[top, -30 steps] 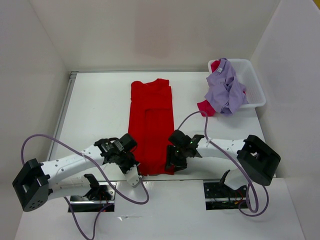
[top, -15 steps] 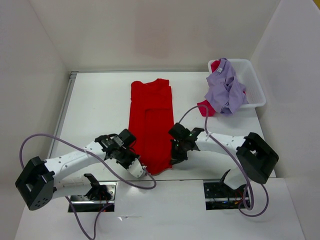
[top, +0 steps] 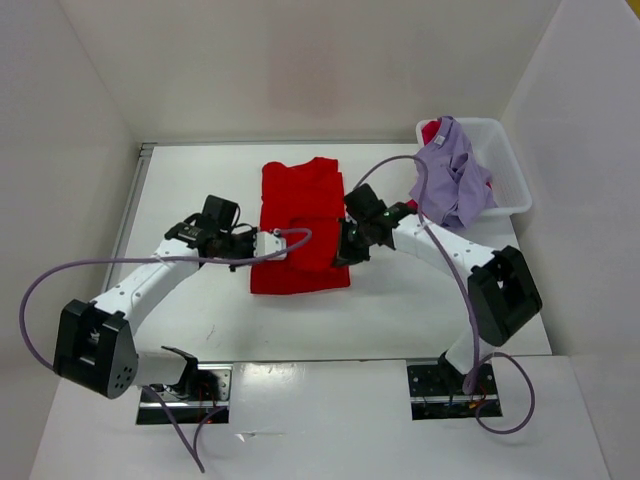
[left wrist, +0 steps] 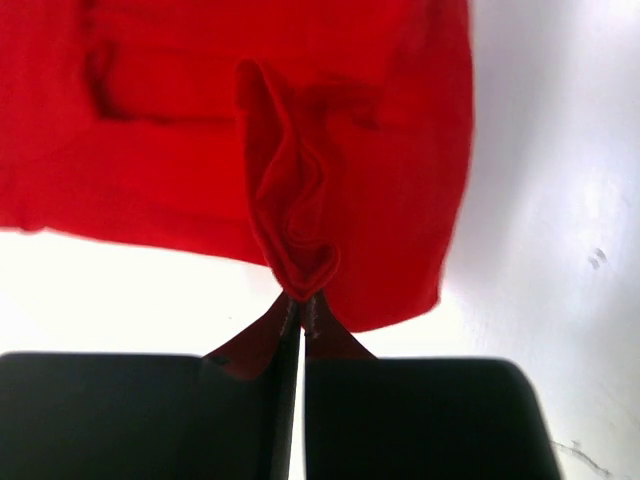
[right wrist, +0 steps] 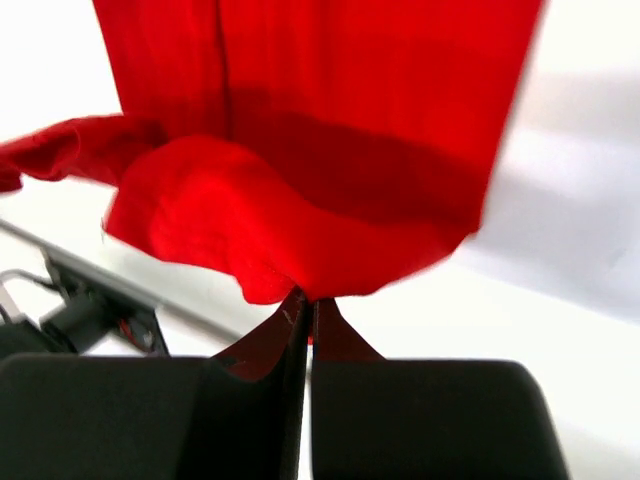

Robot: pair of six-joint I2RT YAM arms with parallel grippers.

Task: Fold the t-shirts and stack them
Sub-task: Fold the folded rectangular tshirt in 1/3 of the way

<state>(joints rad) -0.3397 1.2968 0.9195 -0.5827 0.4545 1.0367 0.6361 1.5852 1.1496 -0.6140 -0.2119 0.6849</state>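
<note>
Left fingers (left wrist: 258,348) and right fingers (right wrist: 262,350) are each pinched fully together on a corner of the hem of the bright red t-shirt (top: 300,190), which lies lengthwise in the middle of the bench (top: 200,310). A second ago both pairs were low at the near edge. They have since carried the hem away from the arms' bases, and it now hangs over the garment's middle. The crosswise fold is thus judged about half made, the hem not yet laid down, while the lavender t-shirt (top: 455,180) and the crimson t-shirt (top: 431,130) wait crumpled in the white bin (top: 508,165) at the far right.
</note>
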